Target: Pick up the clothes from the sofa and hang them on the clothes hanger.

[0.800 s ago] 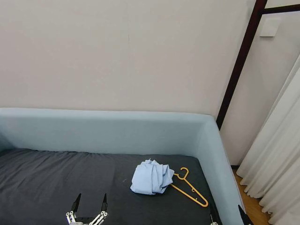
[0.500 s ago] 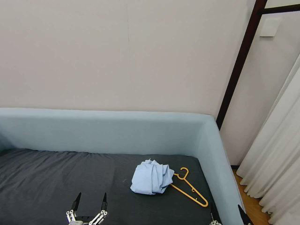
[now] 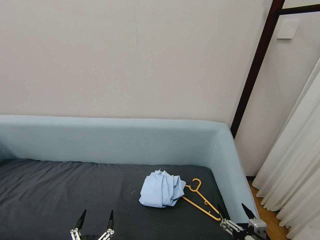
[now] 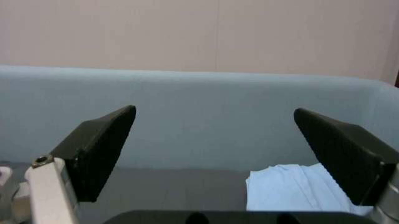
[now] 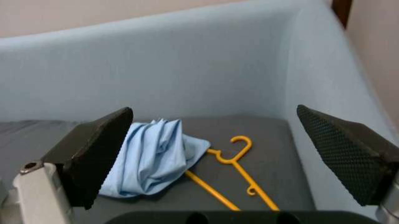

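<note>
Clothes (image 3: 161, 189) lie crumpled on the sofa (image 3: 115, 140) seat, touching the orange hanger (image 3: 202, 208), clearest from the right wrist. Left gripper (image 3: 97, 213) and right gripper (image 3: 232, 210) hover short of the clothes, both spread wide, empty.

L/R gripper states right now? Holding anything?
Left gripper: open, holding nothing, over the sofa seat.
Right gripper: open, holding nothing, near the orange hanger.
</note>
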Tool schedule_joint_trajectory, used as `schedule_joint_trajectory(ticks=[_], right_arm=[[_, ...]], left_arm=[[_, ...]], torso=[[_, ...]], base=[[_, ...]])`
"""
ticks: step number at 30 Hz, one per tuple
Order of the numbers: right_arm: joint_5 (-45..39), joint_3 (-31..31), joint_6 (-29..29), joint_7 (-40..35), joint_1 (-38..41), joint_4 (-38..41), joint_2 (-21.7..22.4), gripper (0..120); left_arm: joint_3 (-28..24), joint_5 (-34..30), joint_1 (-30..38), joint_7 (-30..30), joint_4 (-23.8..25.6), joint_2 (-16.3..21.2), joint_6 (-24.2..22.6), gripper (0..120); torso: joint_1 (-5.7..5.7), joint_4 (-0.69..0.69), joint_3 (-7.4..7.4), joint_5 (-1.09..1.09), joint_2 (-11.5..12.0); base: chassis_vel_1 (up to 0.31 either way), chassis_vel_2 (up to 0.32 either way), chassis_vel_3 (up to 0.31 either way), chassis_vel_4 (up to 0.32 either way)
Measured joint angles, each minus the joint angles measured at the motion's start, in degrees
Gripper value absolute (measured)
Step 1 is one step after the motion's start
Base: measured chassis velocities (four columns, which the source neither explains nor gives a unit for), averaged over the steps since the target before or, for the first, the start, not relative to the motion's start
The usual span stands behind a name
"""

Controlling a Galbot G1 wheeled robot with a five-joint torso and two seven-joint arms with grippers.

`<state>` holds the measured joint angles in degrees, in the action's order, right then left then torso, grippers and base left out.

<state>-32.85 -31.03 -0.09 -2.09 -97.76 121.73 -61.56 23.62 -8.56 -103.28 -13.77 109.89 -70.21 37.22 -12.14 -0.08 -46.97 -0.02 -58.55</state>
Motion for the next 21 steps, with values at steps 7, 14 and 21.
schedule_joint_trajectory(ticks=[7,14,21], right_arm=[[-6.37,10.21,-7.64,-3.55,15.4,-5.32,7.58,100],[-10.59,28.08,-13.65,-7.37,35.5,-11.84,11.38,100],[-14.98,41.64,-14.27,-6.8,49.49,-24.0,8.94,100]], left_arm=[[0.01,-0.04,-0.19,0.39,-0.85,0.49,0.01,100],[0.54,0.17,-1.08,0.37,-1.32,0.04,0.43,100],[0.4,0.88,-1.05,0.35,-2.07,-0.76,0.56,100]], torso=[[0.0,0.01,0.0,-0.01,0.0],[0.0,0.03,0.0,-0.01,0.0],[0.0,0.0,-0.01,-0.02,0.01]], base=[[0.0,0.0,0.0,0.0],[0.0,0.0,0.0,0.0],[0.0,0.0,0.0,0.0]])
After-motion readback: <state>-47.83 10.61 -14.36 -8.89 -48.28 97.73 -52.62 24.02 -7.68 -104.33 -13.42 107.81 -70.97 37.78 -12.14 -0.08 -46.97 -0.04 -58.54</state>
